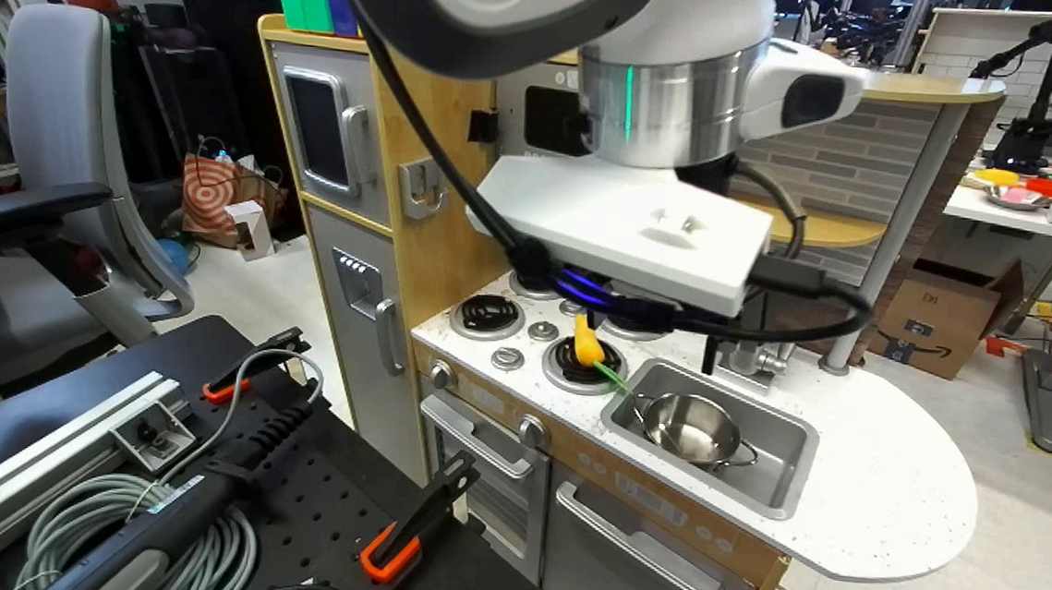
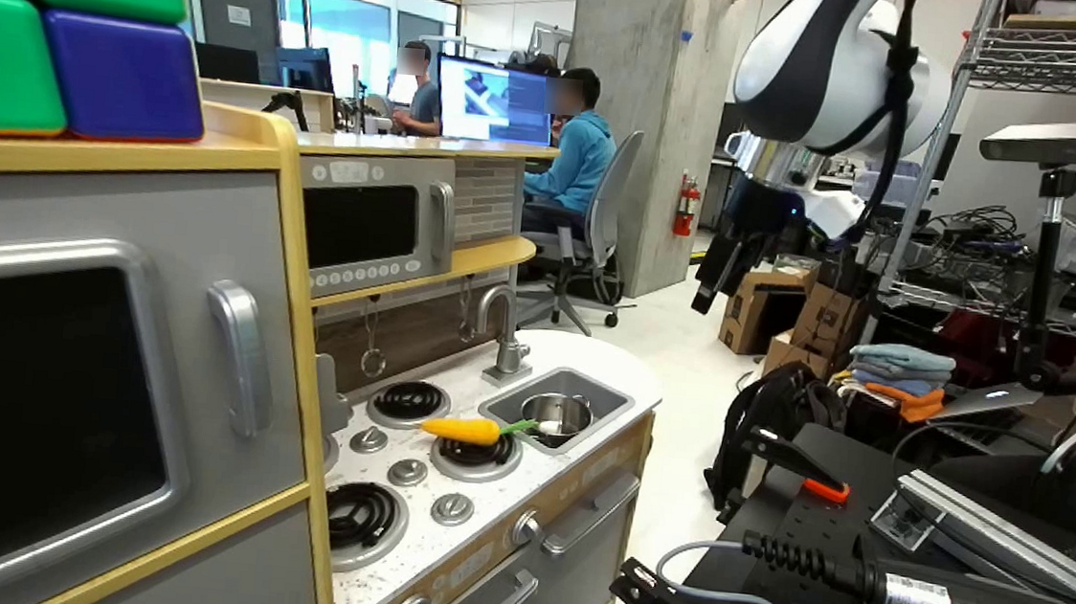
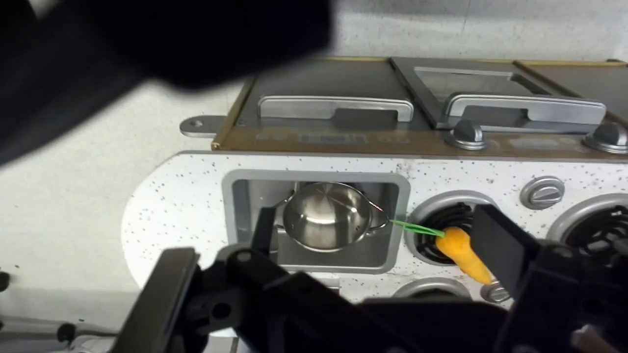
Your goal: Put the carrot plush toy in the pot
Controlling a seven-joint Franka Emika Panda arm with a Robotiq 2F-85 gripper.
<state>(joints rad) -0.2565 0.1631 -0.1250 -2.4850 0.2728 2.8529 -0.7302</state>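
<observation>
The carrot plush toy, yellow-orange with green leaves, lies across a stove burner in both exterior views (image 1: 587, 346) (image 2: 463, 430) and in the wrist view (image 3: 460, 250). Its leafy end points toward the sink. The shiny metal pot (image 1: 692, 429) sits in the sink and looks empty; it also shows in the wrist view (image 3: 326, 218) and in an exterior view (image 2: 556, 417). My gripper (image 3: 375, 215) is open with nothing between its fingers. It hangs well above the counter, apart from toy and pot, and also shows in both exterior views (image 1: 651, 336) (image 2: 714, 292).
The grey sink rim (image 1: 806, 463) surrounds the pot. A faucet (image 2: 506, 338) stands behind the sink. Burners and knobs cover the stove side. A tall cabinet (image 1: 347, 199) and a microwave (image 2: 381, 218) rise around the counter. A black table (image 1: 308, 502) holds clamps and cables.
</observation>
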